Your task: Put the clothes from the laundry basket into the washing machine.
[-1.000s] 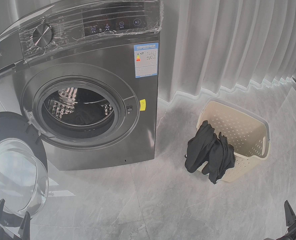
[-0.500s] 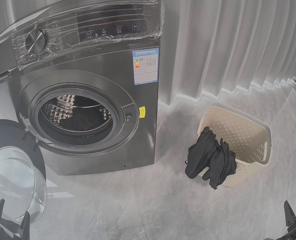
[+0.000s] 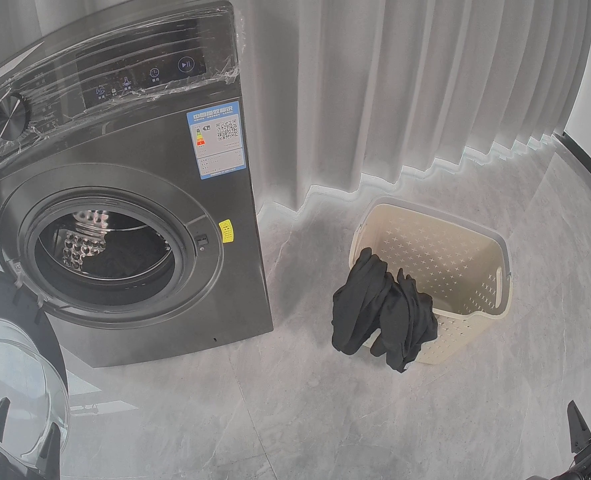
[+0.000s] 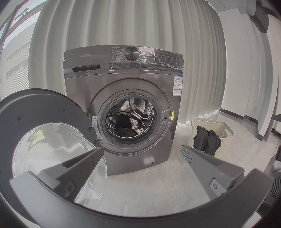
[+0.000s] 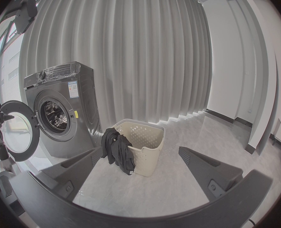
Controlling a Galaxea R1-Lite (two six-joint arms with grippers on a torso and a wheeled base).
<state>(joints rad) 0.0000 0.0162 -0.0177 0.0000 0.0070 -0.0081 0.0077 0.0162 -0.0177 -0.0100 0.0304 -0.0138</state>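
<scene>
Camera has swung toward the laundry basket (image 3: 435,216), black clothes (image 3: 382,311) over its 8 o'clock rim, likely the next pickup; left gripper (image 3: 27,416) and right gripper (image 3: 590,395) gape empty.

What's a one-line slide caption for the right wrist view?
Open right gripper faces the basket, black clothes draped over its rim, beside the open washer.

Daylight filters through the white curtain (image 3: 409,68), brightest in a strip along its hem, well beyond the right gripper (image 5: 140,149). The pale floor (image 3: 375,421) is unevenly lit, with soft shadows at the foot of the washing machine (image 3: 142,235). Glare sits on the door glass (image 4: 51,152) just ahead of the left gripper (image 4: 141,149). Both wrist views bow straight lines and darken at their corners.
</scene>
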